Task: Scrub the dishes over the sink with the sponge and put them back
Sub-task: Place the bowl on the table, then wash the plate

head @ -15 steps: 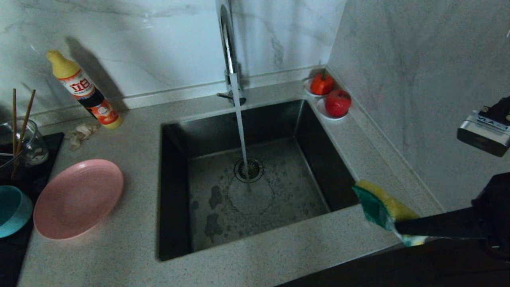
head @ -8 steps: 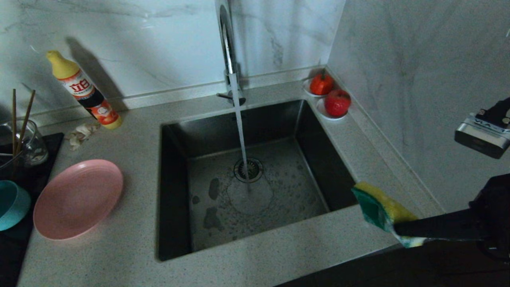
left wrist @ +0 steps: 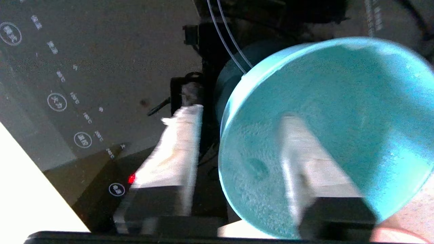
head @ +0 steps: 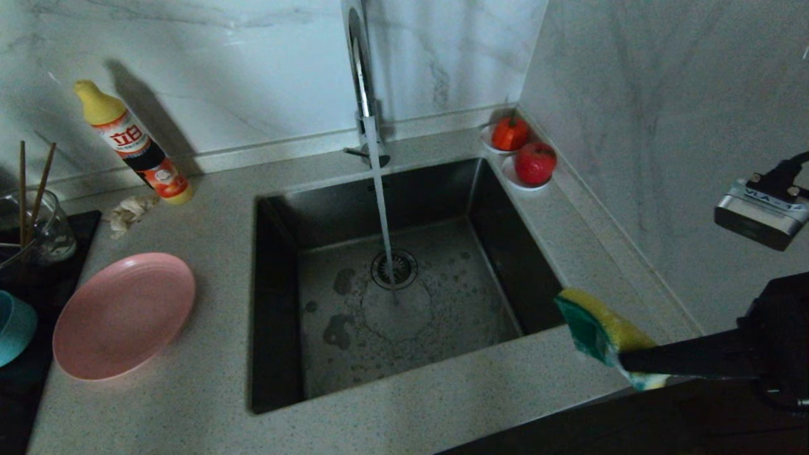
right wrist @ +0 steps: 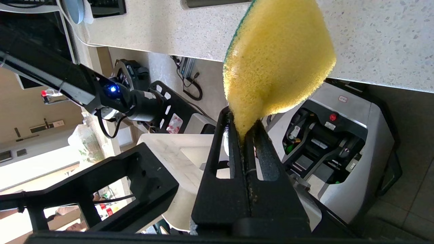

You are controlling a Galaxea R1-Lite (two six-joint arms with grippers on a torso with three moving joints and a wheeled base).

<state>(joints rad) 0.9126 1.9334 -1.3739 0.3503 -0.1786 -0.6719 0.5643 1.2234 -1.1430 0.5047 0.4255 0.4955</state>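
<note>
A home kitchen: a steel sink set in a speckled stone counter, its faucet running, marble walls behind. Far left stand a dish-soap bottle and a black induction hob with printed touch controls.

The right gripper reaches in level from the right, its fingers pressed tight on the sponge that juts out beyond their tips. The left gripper has its fingers parted, straddling the rim of the bowl
</note>
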